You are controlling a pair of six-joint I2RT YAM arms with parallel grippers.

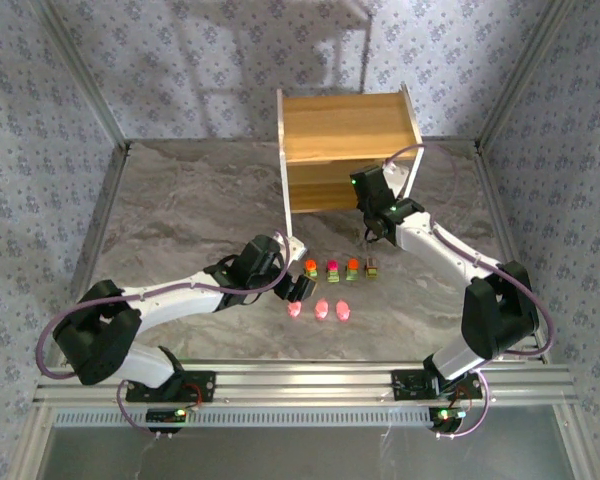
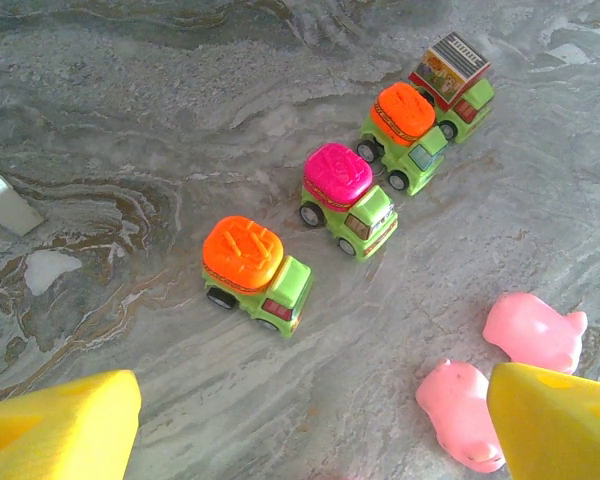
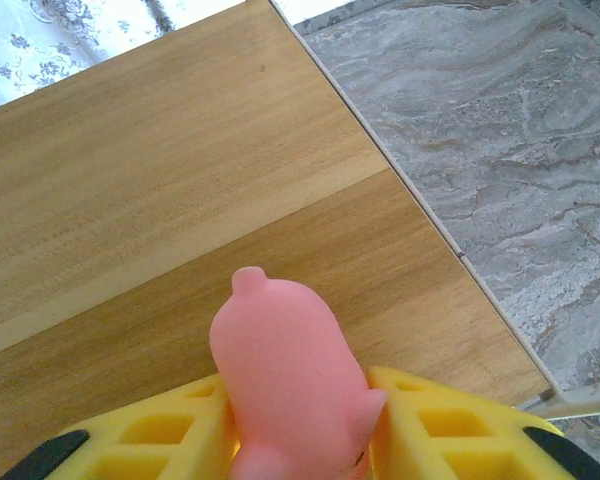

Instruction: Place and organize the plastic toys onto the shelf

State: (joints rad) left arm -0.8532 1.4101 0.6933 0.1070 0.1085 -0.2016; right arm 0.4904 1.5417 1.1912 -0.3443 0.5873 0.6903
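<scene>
Pink toy (image 3: 285, 370) clamped in right gripper (image 3: 295, 435), arm reaching 11 o'clock over shelf (image 3: 160, 190); left gripper (image 2: 310, 425) jaws wide apart, low beside toy cars (image 2: 350, 200).

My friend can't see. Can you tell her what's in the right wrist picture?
A pink toy is pinched between the right gripper's yellow fingers, with the wooden shelf just beyond it. Grey marbled table lies to the right.

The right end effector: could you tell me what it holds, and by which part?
A pink toy, pinched around its lower half between both yellow fingers.
</scene>
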